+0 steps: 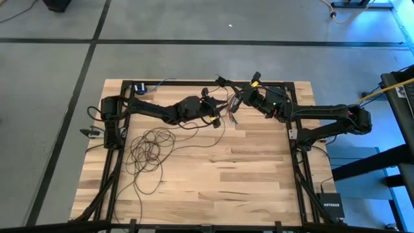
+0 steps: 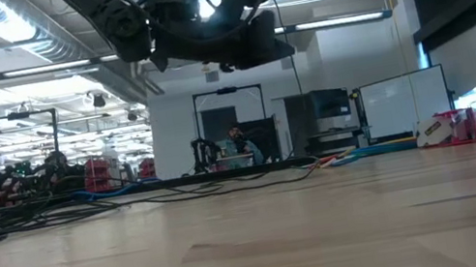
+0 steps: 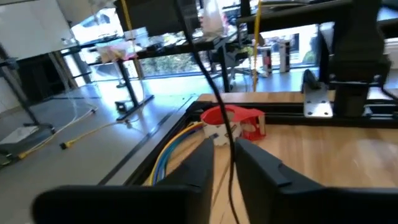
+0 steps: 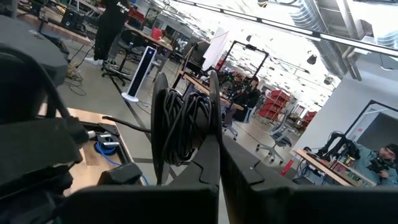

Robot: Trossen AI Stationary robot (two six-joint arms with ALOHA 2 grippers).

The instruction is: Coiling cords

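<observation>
Dark cords [image 1: 150, 150]; pale striped wood table [image 1: 252, 175].

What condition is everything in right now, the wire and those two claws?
cord: mostly loose loops on the table, one strand running up between the left gripper's fingers.
coiled bundle: dark cord wound tight, held off the table.
left gripper: fingers close around a thin cord strand.
right gripper: shut on the coiled bundle.

Level view across the table [image 2: 258, 248].
Dark arms [image 2: 196, 8] hang overhead; cords [image 2: 28, 222] lie at the far left edge.
</observation>
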